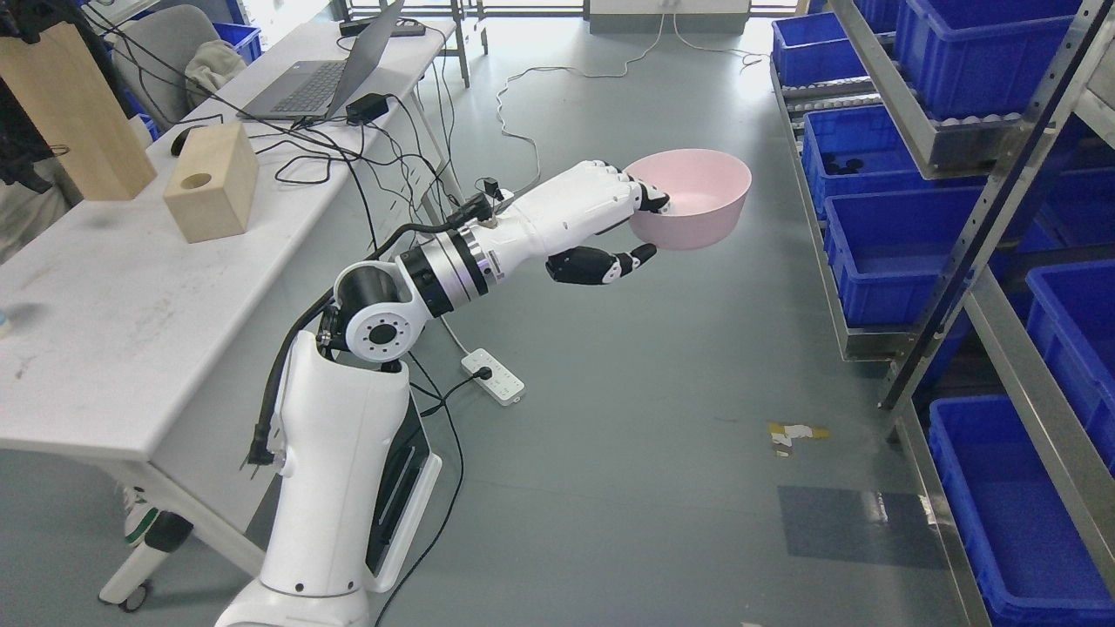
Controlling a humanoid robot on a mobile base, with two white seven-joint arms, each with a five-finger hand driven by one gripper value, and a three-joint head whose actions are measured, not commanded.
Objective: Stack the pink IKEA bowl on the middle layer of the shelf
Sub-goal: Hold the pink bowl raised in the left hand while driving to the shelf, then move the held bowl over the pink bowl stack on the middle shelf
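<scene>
One hand (610, 222), the left, pinches the pink bowl (692, 209) by its near rim, fingers inside, carried upright over the floor, still short of the shelf (984, 218) at right.

Laptop (327, 74) and wooden block (212, 181) on white table (104, 331); blue bins (897, 248) opposite.

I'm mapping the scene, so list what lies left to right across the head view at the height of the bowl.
Tall slanted wooden board → pale wooden block with a round hole → white robot left hand → pink plastic bowl held in it → blue plastic bins on the metal rack.
</scene>
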